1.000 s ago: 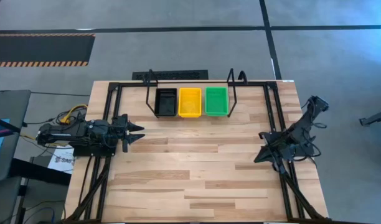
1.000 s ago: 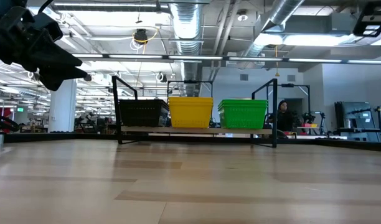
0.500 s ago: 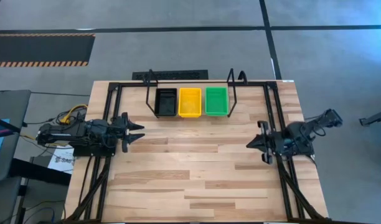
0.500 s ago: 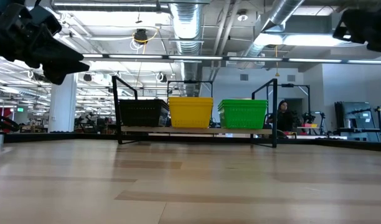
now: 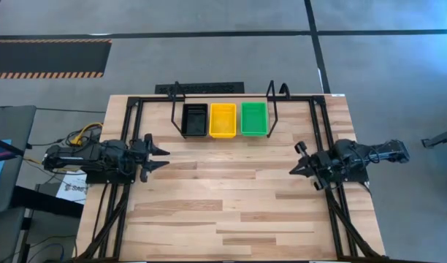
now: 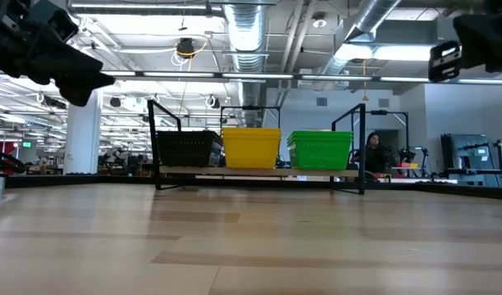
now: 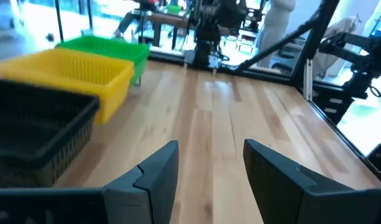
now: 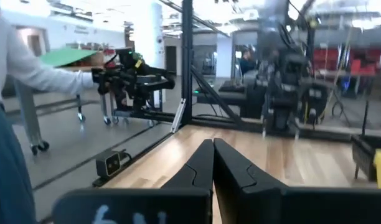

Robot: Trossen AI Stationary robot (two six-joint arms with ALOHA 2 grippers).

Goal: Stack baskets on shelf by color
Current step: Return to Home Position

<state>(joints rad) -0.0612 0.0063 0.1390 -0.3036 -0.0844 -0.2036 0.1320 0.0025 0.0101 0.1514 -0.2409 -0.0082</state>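
High view, left to right: left gripper [image 5: 159, 155] at left edge of table [image 5: 231, 212], fingers spread, empty; black baskets [image 5: 195, 120], yellow baskets [image 5: 223, 119], green baskets [image 5: 253, 118] side by side on shelf [image 6: 259, 172], far centre; right gripper [image 5: 295, 165] at right edge, fingers pressed together, empty.

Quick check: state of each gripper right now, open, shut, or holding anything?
Left gripper: open, jaws apart, holding nothing.
Right gripper: jaws shut together, holding nothing.
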